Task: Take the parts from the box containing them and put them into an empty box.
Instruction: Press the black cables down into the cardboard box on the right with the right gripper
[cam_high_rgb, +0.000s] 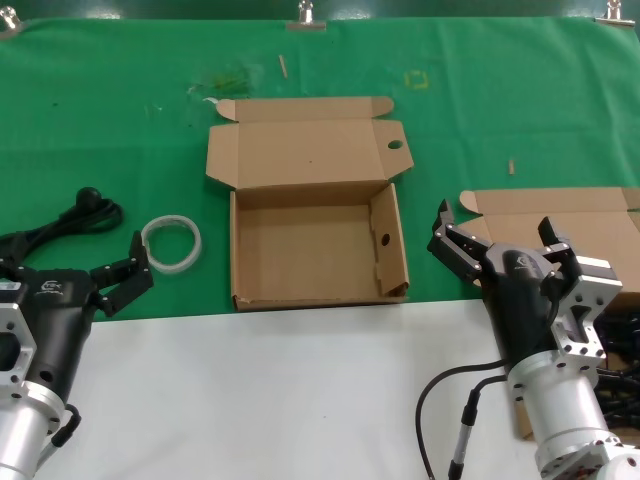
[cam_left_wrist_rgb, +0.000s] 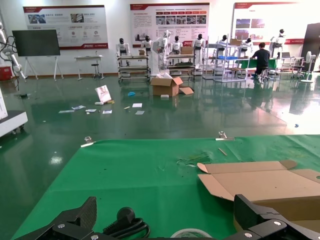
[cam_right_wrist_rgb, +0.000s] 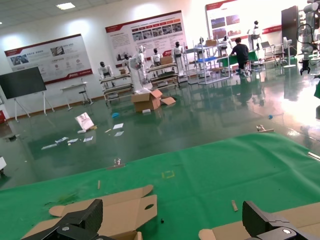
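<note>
- Head view: you see the empty box (cam_high_rgb: 318, 250) in the middle of the green cloth (cam_high_rgb: 500, 110). Its lid is folded back, away from the robot, and the tab with the round hole (cam_high_rgb: 395, 144) sits on the robot's right side of the lid. The box is a bit wider across than it is deep.
- The box with the parts (cam_high_rgb: 590, 250) is at the right edge, mostly behind the right arm. Its lid is also folded back, away from the robot. You can just see a few black parts (cam_high_rgb: 622, 345) at the far right edge. You cannot tell which way they point.
- Your right gripper (cam_high_rgb: 500, 238) hangs above the left part of that box's lid. Its fingers are spread wide and hold nothing.
- Your left gripper (cam_high_rgb: 135, 262) is at the left, near the edge of the cloth, just beside the white ring (cam_high_rgb: 171, 242). Its fingers are apart and hold nothing too.
- A black cord with a round knob (cam_high_rgb: 85, 212) lies by the left arm.
- The left wrist view shows the knob cord (cam_left_wrist_rgb: 125, 222) close up, the lid of the empty box (cam_left_wrist_rgb: 265, 182), and a big hall behind the table.
- The right wrist view shows the holed tab (cam_right_wrist_rgb: 145, 206) from low down. The head view shows the inside of the empty box best.
</note>
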